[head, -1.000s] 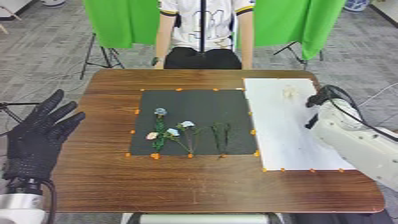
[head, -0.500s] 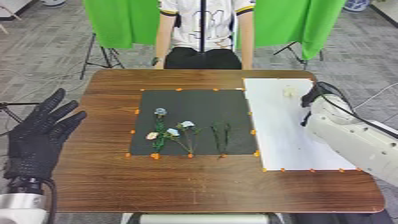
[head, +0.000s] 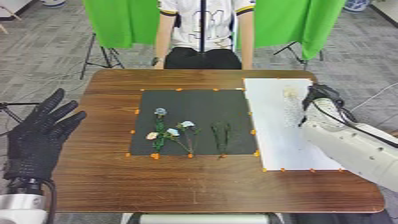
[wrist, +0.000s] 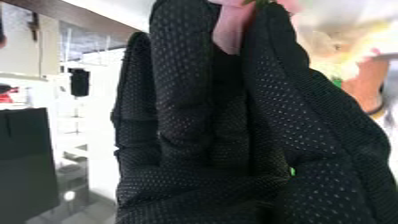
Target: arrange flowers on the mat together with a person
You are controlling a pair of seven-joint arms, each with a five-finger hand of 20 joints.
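In the head view my right hand point(head: 322, 95) is above the far right part of the white sheet point(head: 282, 135), beside a pale, faint flower point(head: 290, 92). In the right wrist view the right hand point(wrist: 187, 100) has its fingers and thumb close together, pinching something pink and petal-like point(wrist: 231, 30) with a bit of green at its top. On the dark mat point(head: 191, 100) lie a blue flower point(head: 160, 112), two pale blue-white flowers point(head: 187, 124), a cream-pink flower point(head: 152, 135) and green stems point(head: 226, 137). My left hand point(head: 35, 142) is held open at the table's left edge.
Small orange markers point(head: 155, 156) line the edges of mat and sheet. Brown wooden table point(head: 160, 185) surrounds both. A black cable point(head: 360, 127) runs along my right arm. Behind the table hangs a green curtain point(head: 120, 25).
My right hand and forearm have shifted a little left over the white sheet, and the hand's pose has changed. The left hand and the flowers on the dark mat have stayed put.
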